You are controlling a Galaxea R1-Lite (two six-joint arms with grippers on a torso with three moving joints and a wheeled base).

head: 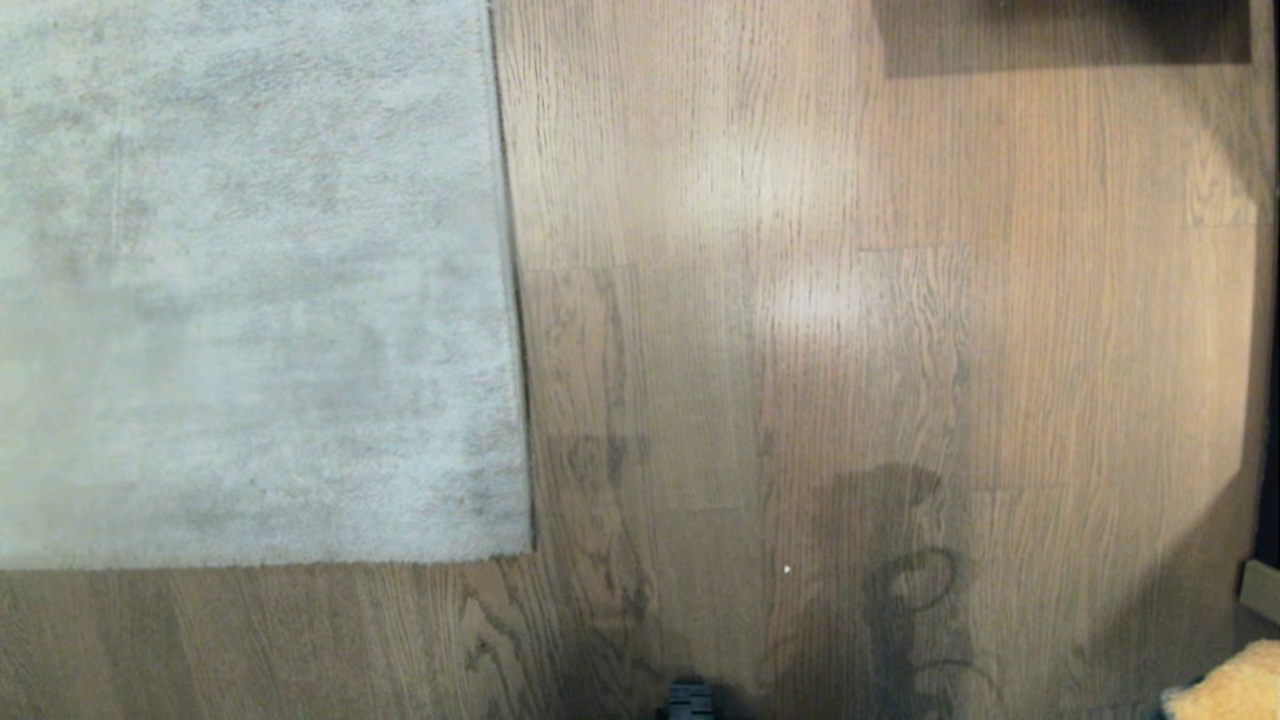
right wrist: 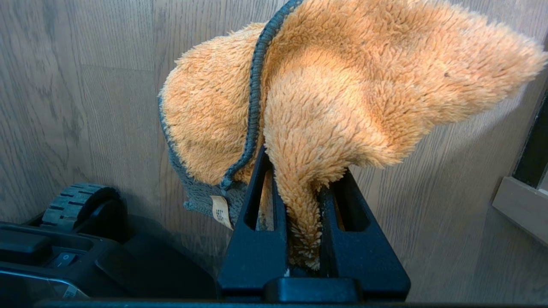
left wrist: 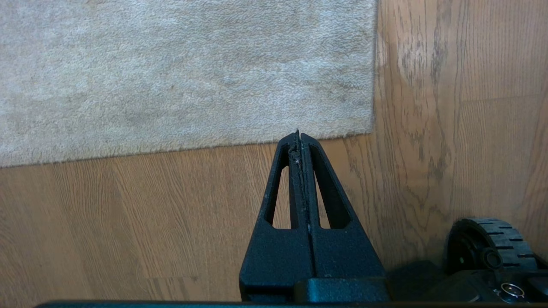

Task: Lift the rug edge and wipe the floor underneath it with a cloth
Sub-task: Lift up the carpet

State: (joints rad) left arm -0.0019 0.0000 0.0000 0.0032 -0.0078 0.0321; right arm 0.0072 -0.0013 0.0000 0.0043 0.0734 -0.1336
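Note:
The light grey rug [head: 250, 280] lies flat at the left, and the rug edge meets its near corner [head: 528, 548] on the brown wood floor [head: 800, 350]. In the left wrist view my left gripper [left wrist: 299, 136] is shut and empty above the floor [left wrist: 128, 214], just short of the rug's [left wrist: 171, 72] near border, with the corner [left wrist: 371, 128] beside it. My right gripper [right wrist: 305, 171] is shut on the orange fluffy cloth [right wrist: 342, 85], which bunches over its fingers; its dark trim and a small tag hang down. The cloth [head: 1232, 685] shows at the near right corner of the head view.
A dark piece of furniture [head: 1060, 35] stands at the far right. A pale skirting piece [head: 1262, 590] and dark gap border the right side. One black wheel of my base shows between the grippers.

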